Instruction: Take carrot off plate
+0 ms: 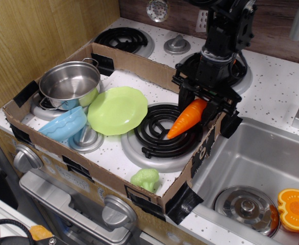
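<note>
The long orange carrot (pixel 187 118) hangs tilted in my black gripper (pixel 204 103), its thick end up between the fingers and its tip pointing down-left over the black stove coil (pixel 165 133). The gripper is shut on it, and the green top is hidden by the fingers. The lime-green plate (pixel 117 109) lies bare to the left, leaning on the blue bowl's side, well apart from the carrot. The carrot is near the right wall of the cardboard box (pixel 208 139).
A steel pot (pixel 70 84) stands at the back left, and a light blue bowl (pixel 64 124) is in front of it. A green broccoli toy (pixel 146 178) lies at the box's front edge. A sink (pixel 251 168) with a steel lid and an orange toy is at right.
</note>
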`<control>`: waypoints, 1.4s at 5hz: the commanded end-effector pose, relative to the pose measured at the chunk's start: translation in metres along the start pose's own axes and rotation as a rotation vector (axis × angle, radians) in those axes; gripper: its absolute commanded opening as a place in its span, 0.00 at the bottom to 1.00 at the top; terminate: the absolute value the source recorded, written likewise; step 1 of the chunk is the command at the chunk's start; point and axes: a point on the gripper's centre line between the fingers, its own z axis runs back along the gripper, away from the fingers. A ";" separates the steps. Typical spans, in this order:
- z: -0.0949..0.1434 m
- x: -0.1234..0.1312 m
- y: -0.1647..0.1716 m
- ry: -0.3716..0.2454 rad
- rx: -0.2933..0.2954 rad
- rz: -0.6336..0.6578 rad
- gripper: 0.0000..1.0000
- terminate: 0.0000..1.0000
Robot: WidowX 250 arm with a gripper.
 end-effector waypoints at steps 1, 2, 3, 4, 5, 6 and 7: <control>0.033 -0.002 0.003 -0.140 -0.004 0.005 1.00 0.00; 0.049 -0.005 0.009 -0.167 0.033 -0.008 1.00 0.00; 0.067 -0.006 0.012 -0.164 0.043 -0.029 1.00 0.00; 0.074 -0.021 0.011 -0.164 0.061 -0.054 1.00 0.00; 0.076 -0.030 0.011 -0.207 0.050 -0.101 1.00 0.00; 0.076 -0.030 0.011 -0.207 0.050 -0.101 1.00 0.00; 0.076 -0.030 0.011 -0.207 0.050 -0.101 1.00 0.00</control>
